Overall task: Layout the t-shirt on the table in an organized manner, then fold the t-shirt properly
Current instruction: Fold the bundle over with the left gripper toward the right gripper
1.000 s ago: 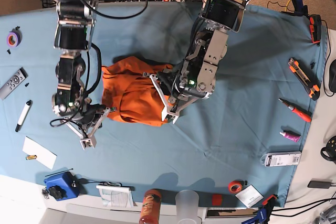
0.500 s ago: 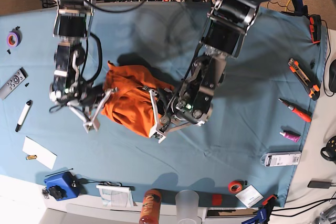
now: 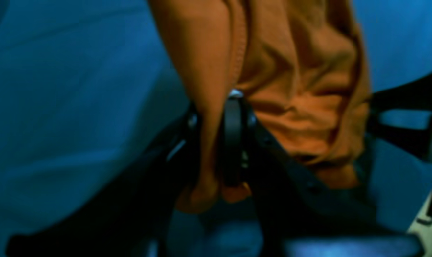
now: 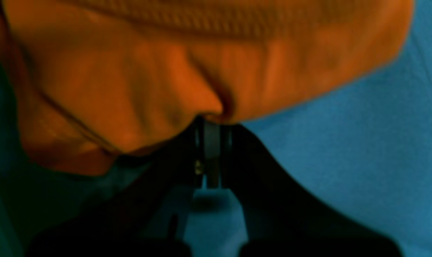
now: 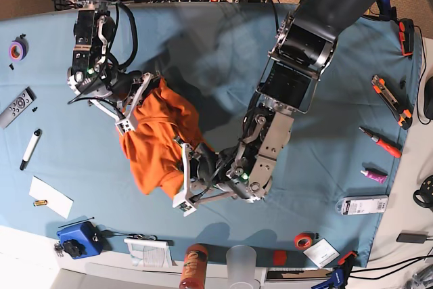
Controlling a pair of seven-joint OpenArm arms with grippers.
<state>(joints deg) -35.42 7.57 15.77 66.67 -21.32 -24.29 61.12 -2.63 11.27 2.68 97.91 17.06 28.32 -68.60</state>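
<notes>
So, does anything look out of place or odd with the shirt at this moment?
Yes. The t-shirt is not laid out flat: it hangs bunched and wrinkled between the right gripper and the left gripper, each shut on a fold of cloth. Nothing looks torn or spilled on the table.

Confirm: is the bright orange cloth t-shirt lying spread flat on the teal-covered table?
No, the bright orange cloth t-shirt hangs bunched between both grippers above the teal-covered table.

One orange t-shirt [image 5: 159,143], one teal-covered table [image 5: 338,147], two robot arms, one remote control [image 5: 15,107], one marker pen [image 5: 30,148], one purple tape roll [image 5: 17,49], one red tape roll [image 5: 304,240], one clear plastic cup [image 5: 241,262], one blue box [image 5: 76,239]
</notes>
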